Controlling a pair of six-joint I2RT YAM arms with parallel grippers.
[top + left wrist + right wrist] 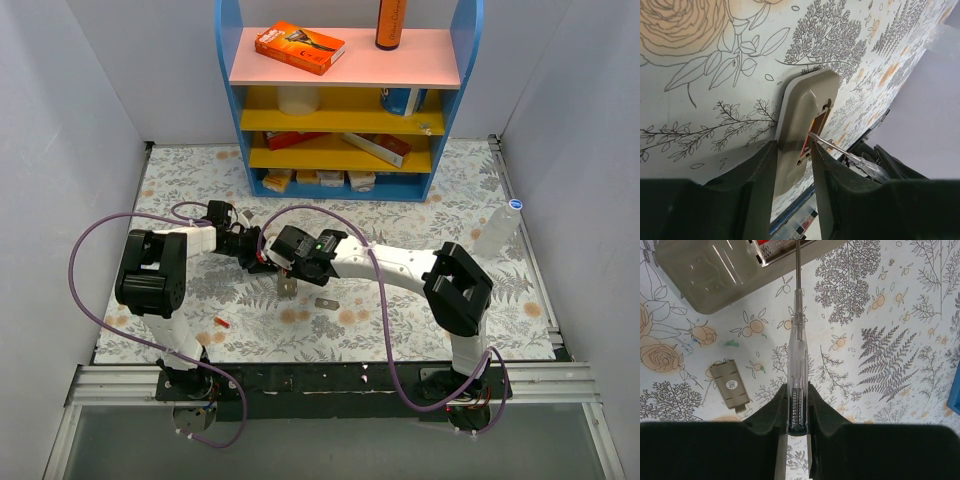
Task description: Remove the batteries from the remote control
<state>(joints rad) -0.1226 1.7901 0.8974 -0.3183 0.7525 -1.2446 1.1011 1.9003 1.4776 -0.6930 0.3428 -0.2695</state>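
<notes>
the left gripper (792,150) is clamped on one end of the slim grey remote (802,107), whose recess lies open with a red battery (809,134) showing inside. the right gripper (796,390) pinches a clear screwdriver (796,335), its tip reaching into that recess. a second battery (222,323) lies loose on the mat (400,320) near the left arm's base.

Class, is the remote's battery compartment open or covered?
Open. The remote control shows a bare recess with red inside; the screwdriver tip reaches into it, and a small grey plate lies apart from it.
</notes>
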